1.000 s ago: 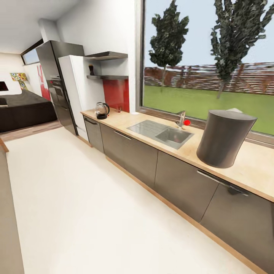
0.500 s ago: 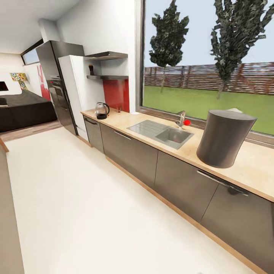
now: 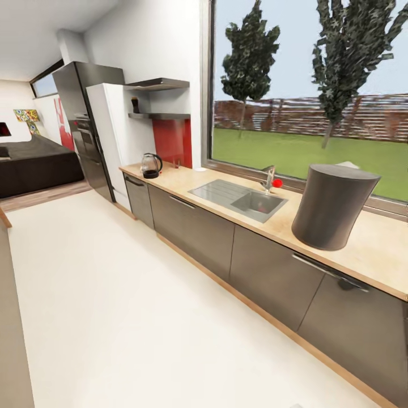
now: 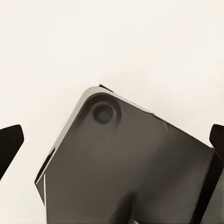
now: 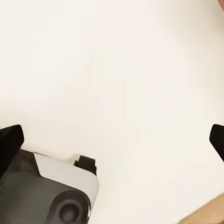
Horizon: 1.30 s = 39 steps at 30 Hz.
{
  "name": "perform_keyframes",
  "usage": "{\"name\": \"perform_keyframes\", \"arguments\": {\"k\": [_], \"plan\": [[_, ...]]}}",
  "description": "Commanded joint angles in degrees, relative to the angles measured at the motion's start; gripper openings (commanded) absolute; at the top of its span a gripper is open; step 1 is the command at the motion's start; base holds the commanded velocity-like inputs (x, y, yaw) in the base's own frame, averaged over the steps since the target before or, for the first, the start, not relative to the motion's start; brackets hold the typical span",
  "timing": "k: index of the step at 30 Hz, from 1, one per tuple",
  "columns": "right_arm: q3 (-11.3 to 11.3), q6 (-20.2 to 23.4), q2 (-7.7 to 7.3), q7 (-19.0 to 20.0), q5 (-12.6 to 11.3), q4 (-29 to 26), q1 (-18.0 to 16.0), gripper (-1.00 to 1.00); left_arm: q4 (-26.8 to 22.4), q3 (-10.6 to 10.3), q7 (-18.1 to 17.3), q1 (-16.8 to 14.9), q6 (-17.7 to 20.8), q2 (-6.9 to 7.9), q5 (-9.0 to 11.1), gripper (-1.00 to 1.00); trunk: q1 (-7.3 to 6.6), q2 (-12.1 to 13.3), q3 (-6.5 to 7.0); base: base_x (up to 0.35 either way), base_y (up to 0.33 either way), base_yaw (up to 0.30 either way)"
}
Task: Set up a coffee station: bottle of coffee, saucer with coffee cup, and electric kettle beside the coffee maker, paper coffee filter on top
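The dark grey coffee maker [image 3: 334, 207] stands on the kitchen countertop [image 3: 187, 180] at the right, beyond the sink. Far down the worktop sits the glass electric kettle [image 3: 151, 165]. A small dark jar with a pale label, the bottle of coffee [image 3: 135, 104], rests on the lower kitchen shelf [image 3: 161, 115]. A small white item, perhaps the saucer [image 3: 200, 169], lies by the window corner; I cannot tell whether the coffee cup is there. My left gripper [image 4: 112, 140] is open above my dark base. My right gripper [image 5: 112, 140] is open over the pale floor.
A steel sink [image 3: 243, 198] with a tap [image 3: 270, 177] is set into the worktop between kettle and coffee maker. A white fridge [image 3: 113, 141] and a tall oven unit [image 3: 85, 124] stand at the far end. Wide pale floor [image 3: 113, 294] runs along the grey cabinets [image 3: 272, 272].
The whole head view has shifted very slightly, so the camera has moved a little. None of the things on the worktop or shelf has moved.
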Motion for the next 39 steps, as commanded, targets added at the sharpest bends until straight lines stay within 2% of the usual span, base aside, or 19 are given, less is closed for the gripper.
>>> {"name": "perform_keyframes", "arguments": {"k": [1, 6, 7, 26, 29, 36, 39], "plan": [[-0.45, -0.12, -0.09, -0.16, 0.27, 0.05, -0.02, 1.0, -0.02, -0.11, -0.34, 0.01, -0.08, 0.0, 0.6, 1.0, 0.03, -0.11, -0.08, 0.0, 0.0, -0.044], [-0.45, -0.34, -0.24, -0.11, -1.35, 0.0, -0.02, 1.0, 0.03, -0.11, -0.34, 0.01, -0.11, 0.0, 0.74, 1.0, 0.03, -0.11, -0.05, 0.0, 0.0, -0.011], [-0.49, -2.23, -0.58, 0.23, -4.41, -0.03, -0.02, 1.0, 0.04, -0.11, -0.34, 0.01, -0.11, 0.0, 0.77, 1.0, 0.03, -0.11, 0.05, 0.0, 0.0, -0.051], [-0.74, -3.5, -0.75, -0.32, -4.7, -0.3, -0.02, 1.0, -0.57, 0.21, -0.31, 0.01, 0.0, 0.19, 1.09, 1.0, 0.03, -0.11, 1.81, 0.0, 0.0, -0.016], [-0.81, -3.51, -1.26, -0.35, -4.8, -0.31, -0.02, 1.0, -1.31, 0.23, -0.23, 0.01, 0.11, 0.24, 1.04, 1.0, 0.03, -0.11, 2.09, 0.0, 0.0, 0.0], [-0.73, -3.58, -4.62, -0.41, -5.62, -0.34, 0.21, 1.0, -2.53, 0.14, -0.44, 0.01, 0.35, 0.26, 0.46, 1.0, 0.03, -0.11, 2.74, 0.0, 0.0, 0.0], [-0.72, -3.59, -5.52, -0.43, -5.74, -0.37, 0.46, 1.0, -2.56, 0.1, -0.13, 0.01, 0.26, 0.27, 0.31, 1.0, 0.03, -0.11, 3.02, 0.0, 0.0, 0.0]]}}
